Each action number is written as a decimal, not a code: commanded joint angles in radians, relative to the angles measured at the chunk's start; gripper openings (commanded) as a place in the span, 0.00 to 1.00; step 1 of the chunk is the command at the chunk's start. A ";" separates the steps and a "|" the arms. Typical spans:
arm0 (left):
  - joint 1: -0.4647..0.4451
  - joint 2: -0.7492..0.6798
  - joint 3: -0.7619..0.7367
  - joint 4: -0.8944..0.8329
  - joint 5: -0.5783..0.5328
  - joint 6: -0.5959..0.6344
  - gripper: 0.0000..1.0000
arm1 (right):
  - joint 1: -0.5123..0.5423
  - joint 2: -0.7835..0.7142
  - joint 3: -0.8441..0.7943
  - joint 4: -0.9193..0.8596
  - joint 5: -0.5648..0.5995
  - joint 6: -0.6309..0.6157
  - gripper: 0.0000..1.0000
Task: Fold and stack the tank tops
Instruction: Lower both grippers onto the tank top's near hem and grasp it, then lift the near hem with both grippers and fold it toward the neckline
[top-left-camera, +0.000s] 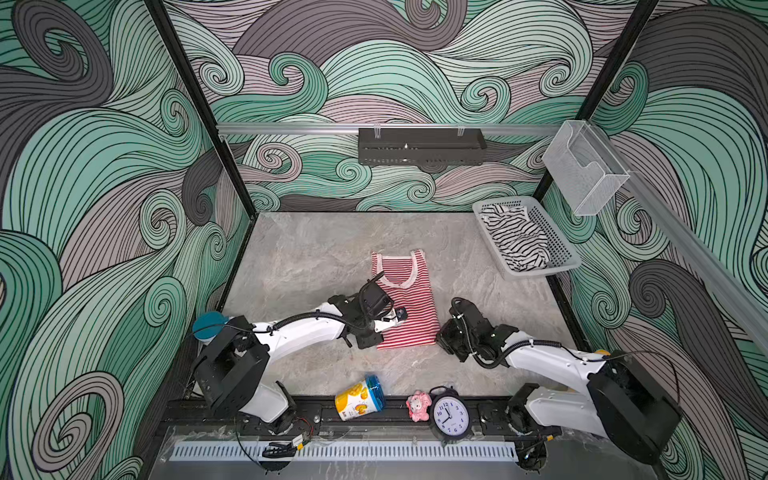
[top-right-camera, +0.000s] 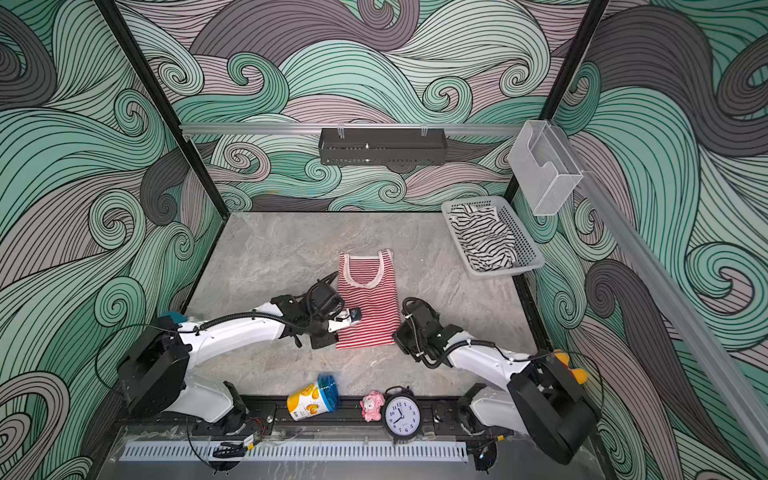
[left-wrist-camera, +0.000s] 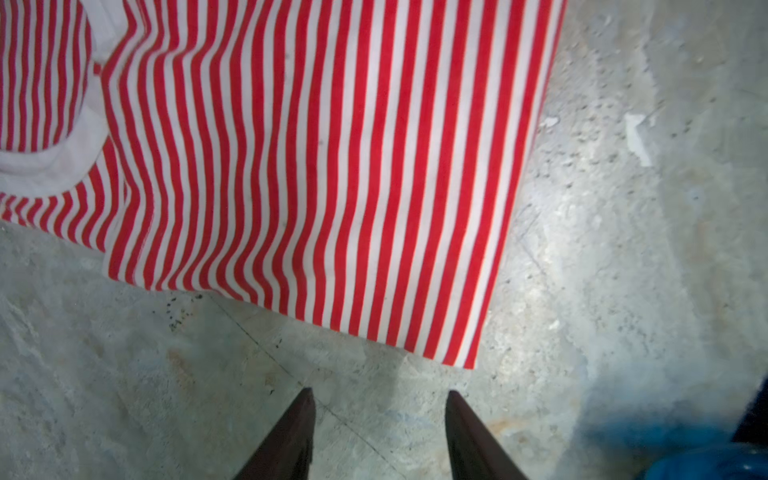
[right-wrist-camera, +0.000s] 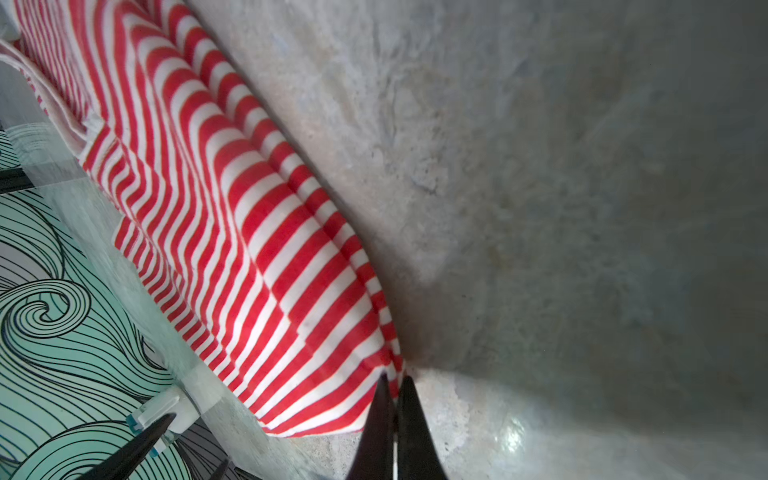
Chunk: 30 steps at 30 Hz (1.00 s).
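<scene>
The red-and-white tank top (top-left-camera: 409, 307) (top-right-camera: 370, 303) lies flat in the middle of the table, neck towards the back wall. The black-and-white tank top (top-left-camera: 515, 239) (top-right-camera: 482, 239) lies crumpled in the grey basket. My left gripper (left-wrist-camera: 380, 392) stands open over bare table beside the top's near left hem corner (top-left-camera: 368, 340), with nothing between its fingers. My right gripper (right-wrist-camera: 395, 378) is shut on the red-and-white top's (right-wrist-camera: 266, 266) near right hem corner (top-left-camera: 440, 336), and the cloth rises slightly there.
The grey basket (top-left-camera: 540, 271) stands at the back right. Along the front rail lie a yellow can with a blue lid (top-left-camera: 359, 398), a pink plush toy (top-left-camera: 417, 406) and a black alarm clock (top-left-camera: 451, 415). A teal object (top-left-camera: 210, 324) sits at the left edge.
</scene>
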 joint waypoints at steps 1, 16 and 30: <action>-0.042 0.027 0.052 0.002 -0.012 -0.006 0.53 | -0.035 0.080 0.027 0.018 -0.058 -0.061 0.00; -0.119 0.154 0.065 0.083 -0.187 0.011 0.53 | -0.180 0.246 0.155 0.020 -0.152 -0.218 0.00; -0.118 0.232 0.088 0.074 -0.210 0.005 0.47 | -0.193 0.262 0.181 0.016 -0.167 -0.226 0.00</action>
